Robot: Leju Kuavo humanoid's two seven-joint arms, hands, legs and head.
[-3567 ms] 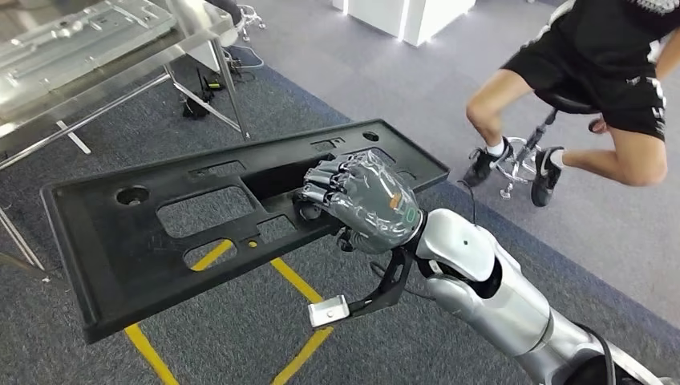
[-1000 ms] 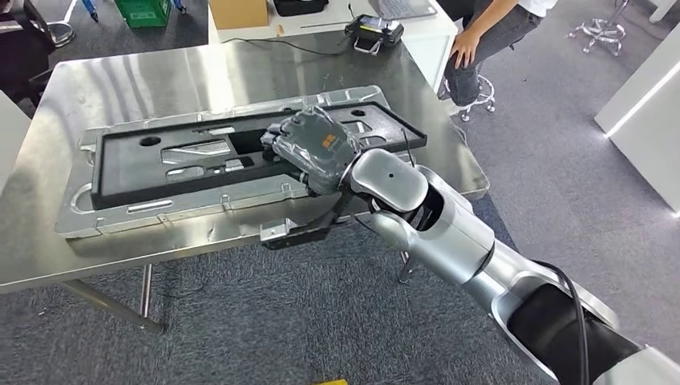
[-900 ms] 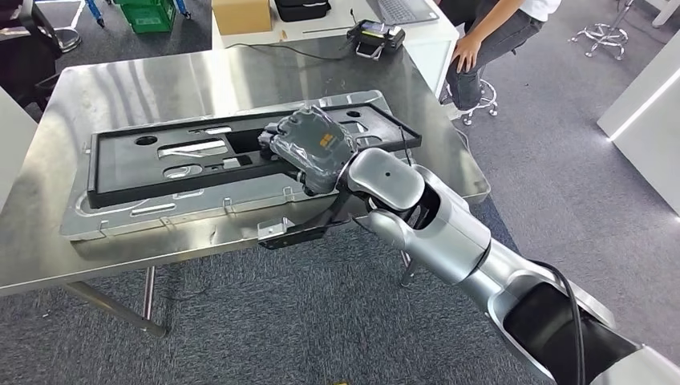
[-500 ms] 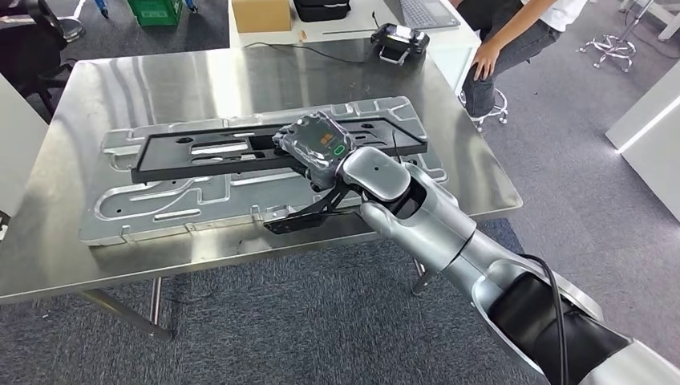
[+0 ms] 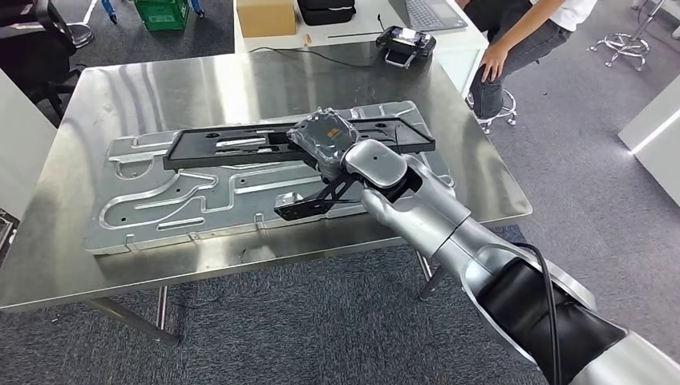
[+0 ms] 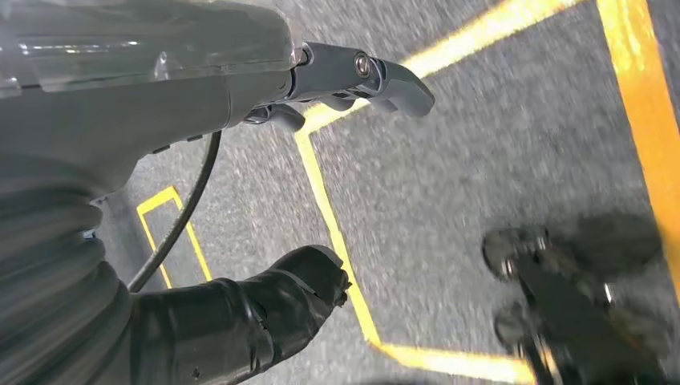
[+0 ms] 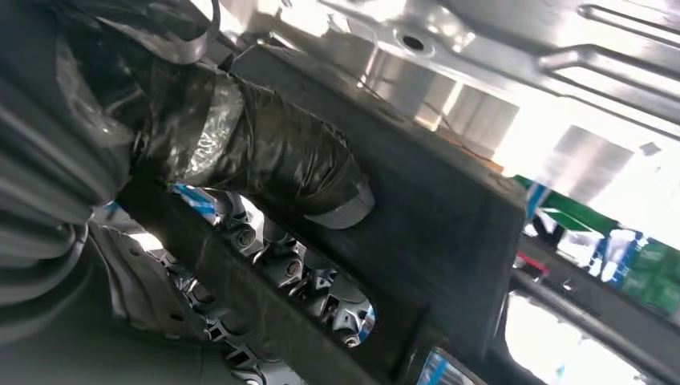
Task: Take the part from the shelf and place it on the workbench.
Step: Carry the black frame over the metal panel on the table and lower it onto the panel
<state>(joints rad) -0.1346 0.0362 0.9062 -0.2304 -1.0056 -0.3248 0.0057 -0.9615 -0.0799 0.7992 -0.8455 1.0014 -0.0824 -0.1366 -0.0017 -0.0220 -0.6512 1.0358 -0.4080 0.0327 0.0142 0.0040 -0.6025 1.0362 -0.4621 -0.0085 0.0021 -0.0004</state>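
Observation:
A long black plastic part (image 5: 224,148) with several cut-outs lies tilted across the embossed metal plate (image 5: 160,200) on the steel workbench (image 5: 160,88). My right hand (image 5: 325,138) grips the part near its middle, fingers hooked through a cut-out. Up close in the right wrist view, the taped thumb (image 7: 273,152) presses on the part's black face (image 7: 449,208) and dark fingers show through an opening. Whether the part's underside touches the plate is hard to tell. My left hand (image 6: 160,104) hangs over grey carpet with its fingers apart, holding nothing.
Beyond the workbench stands a white desk with a cardboard box (image 5: 267,16) and a black device (image 5: 407,40). A person (image 5: 521,40) sits at the far right beside a stool (image 5: 625,44). A green crate (image 5: 164,12) sits at the back. Yellow tape (image 6: 337,233) marks the floor.
The view has swung from the floor to the workbench. The part, still in my right hand, has gone farther across the plate and lies flatter than half a second ago.

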